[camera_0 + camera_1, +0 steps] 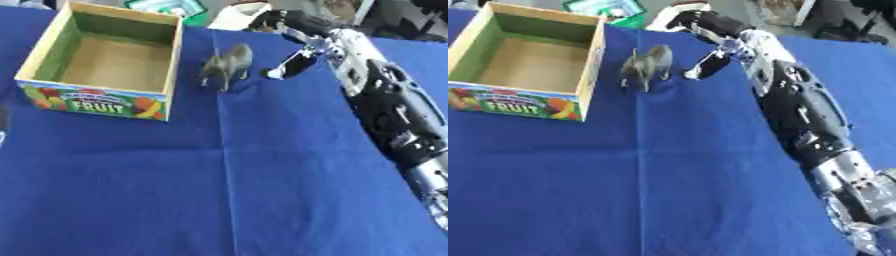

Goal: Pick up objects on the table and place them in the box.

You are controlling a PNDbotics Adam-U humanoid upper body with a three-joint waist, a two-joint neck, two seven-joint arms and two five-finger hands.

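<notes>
A deep blue cloth [262, 190] covers the tabletop, creased in a cross of fold lines through the middle. Beyond its far edge lies room clutter: a green-and-white packet [171, 7] and a pale object [238, 15] just past the cloth.

A wooden box [179, 55] with "FRUIT" printed on its front panel stands at the far left, open at the top, its green-tinted inner walls and bare floor showing nothing inside. Just beside its right wall, apart from it, a small grey toy animal [226, 64] stands upright on its legs.

The right arm [798, 110], black with silver joints, reaches in from the lower right corner and stretches toward the far edge. The right robot hand [710, 45] sits just right of the animal, one dark finger pointing down to the cloth near it, another part extending along the far edge; it looks released, clasping nothing, and is not touching the animal.

The right eye view shows more of the silver forearm joint low down. The left eye view shows a dark sliver at the left edge, too little to identify.
</notes>
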